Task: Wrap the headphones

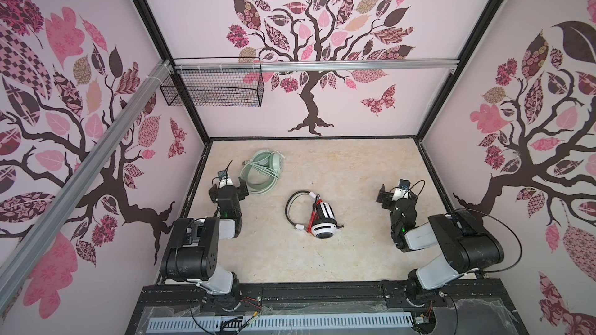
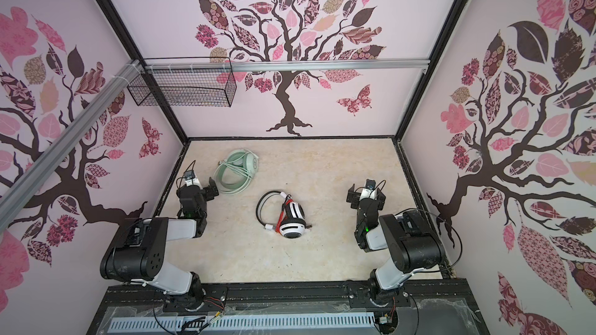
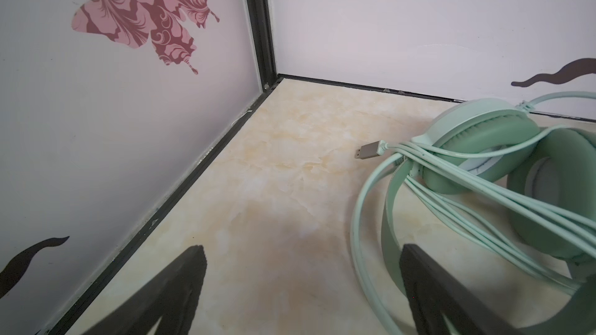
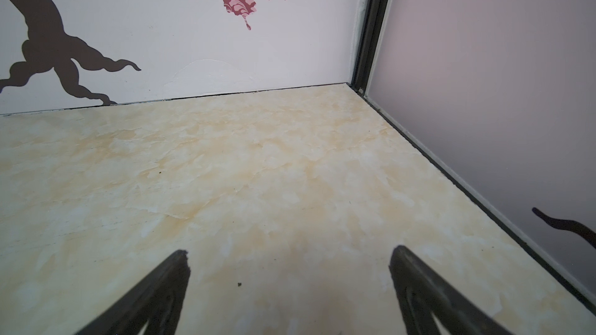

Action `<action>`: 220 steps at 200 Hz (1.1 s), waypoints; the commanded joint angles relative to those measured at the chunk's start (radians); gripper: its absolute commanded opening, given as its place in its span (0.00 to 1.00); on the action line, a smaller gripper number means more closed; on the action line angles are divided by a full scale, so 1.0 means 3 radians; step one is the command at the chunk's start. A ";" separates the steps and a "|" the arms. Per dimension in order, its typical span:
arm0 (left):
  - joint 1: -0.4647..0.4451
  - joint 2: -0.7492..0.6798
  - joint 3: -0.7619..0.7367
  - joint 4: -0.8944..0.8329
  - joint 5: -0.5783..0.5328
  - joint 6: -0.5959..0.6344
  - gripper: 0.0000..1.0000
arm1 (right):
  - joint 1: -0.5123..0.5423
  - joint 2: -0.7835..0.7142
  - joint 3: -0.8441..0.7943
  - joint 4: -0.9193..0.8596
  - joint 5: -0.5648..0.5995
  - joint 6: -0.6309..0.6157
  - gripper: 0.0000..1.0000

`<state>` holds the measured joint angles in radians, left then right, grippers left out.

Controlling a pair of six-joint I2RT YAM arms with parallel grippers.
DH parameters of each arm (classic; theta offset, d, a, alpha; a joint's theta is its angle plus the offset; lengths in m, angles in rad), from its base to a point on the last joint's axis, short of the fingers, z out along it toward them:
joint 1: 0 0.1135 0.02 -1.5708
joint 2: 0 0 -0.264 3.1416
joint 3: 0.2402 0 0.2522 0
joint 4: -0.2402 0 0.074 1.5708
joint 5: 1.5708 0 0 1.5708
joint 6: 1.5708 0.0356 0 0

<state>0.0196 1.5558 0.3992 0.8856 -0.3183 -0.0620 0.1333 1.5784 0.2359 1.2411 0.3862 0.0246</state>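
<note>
Two pairs of headphones lie on the table in both top views. The mint-green headphones (image 1: 263, 172) (image 2: 237, 172) (image 3: 483, 162) rest at the back left. Their pale cord is looped over the cups, and its USB plug (image 3: 367, 150) sticks out. The white-and-black striped headphones (image 1: 322, 217) (image 2: 292, 217) lie mid-table with an orange-red cord (image 1: 317, 211) wound around the cups. My left gripper (image 1: 228, 188) (image 2: 196, 190) (image 3: 303, 249) stands open just left of the green band, holding nothing. At the right, my right gripper (image 1: 397, 193) (image 2: 366, 194) (image 4: 290, 251) is open over bare table.
A black wire basket (image 1: 213, 88) hangs from the rail at the back left, above the marbled table (image 1: 354, 172). Patterned walls close in the left, back and right sides. A black frame strip runs along each wall's foot (image 3: 180, 194) (image 4: 451, 182).
</note>
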 commanded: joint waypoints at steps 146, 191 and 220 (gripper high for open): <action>-0.0096 0.0001 -0.0078 -0.0013 0.0179 -0.0008 0.97 | -0.0380 -0.0075 0.0180 -0.0336 -0.1211 0.0036 1.00; -0.0096 0.0001 -0.0078 -0.0014 0.0182 -0.0009 0.97 | -0.0381 -0.0081 0.0186 -0.0367 -0.1216 0.0031 0.99; -0.0096 0.0003 -0.0075 -0.0016 0.0182 -0.0009 0.97 | -0.0380 -0.0064 0.0221 -0.0411 -0.1223 0.0026 1.00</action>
<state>-0.0074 1.5681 0.3889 0.8780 -0.2676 -0.0631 0.0189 1.5620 0.2863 1.1378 0.0296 0.0261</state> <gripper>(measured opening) 0.971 0.994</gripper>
